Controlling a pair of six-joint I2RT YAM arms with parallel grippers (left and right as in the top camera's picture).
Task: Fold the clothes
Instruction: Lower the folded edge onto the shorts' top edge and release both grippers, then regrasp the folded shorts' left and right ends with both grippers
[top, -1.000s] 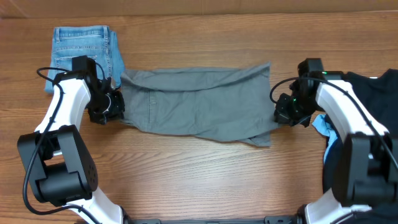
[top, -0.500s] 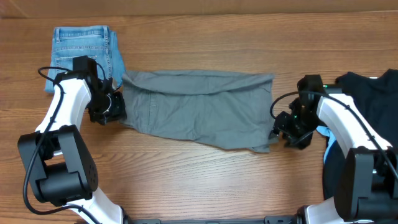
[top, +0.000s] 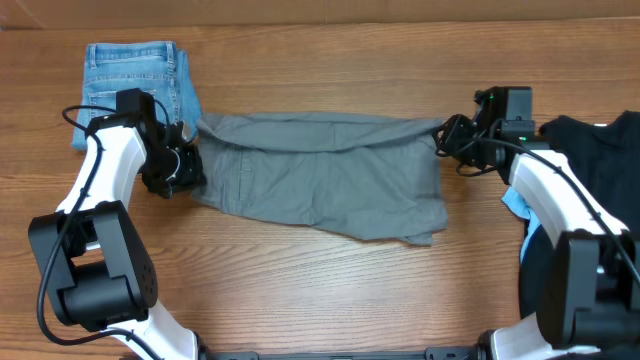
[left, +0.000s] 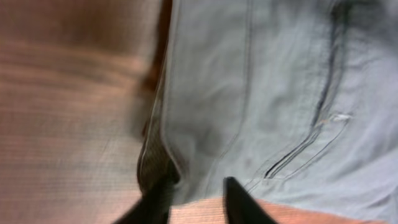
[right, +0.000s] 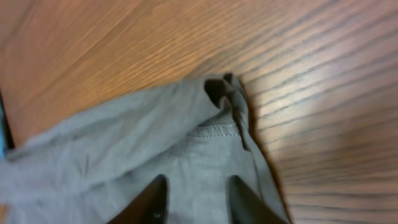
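The clothes, a pair of grey shorts (top: 320, 175), lie spread flat across the middle of the table. My left gripper (top: 190, 170) sits at their left edge. In the left wrist view its fingers stand apart (left: 198, 202), with bare wood between them and the hem of the shorts (left: 261, 93) just past the tips. My right gripper (top: 445, 138) hovers at the far right corner. Seen from the right wrist, its open fingers (right: 198, 199) straddle flat grey cloth (right: 155, 143) and grip nothing.
Small folded light-blue denim shorts (top: 135, 80) lie at the back left, close to my left arm. A black garment heap (top: 590, 150) and a scrap of light-blue cloth (top: 520, 205) sit at the right edge, under my right arm.
Both grippers opened. The right one dragged the near right corner outward, released it, then moved to the far right corner. The shorts now lie flatter. The left arm barely moved.
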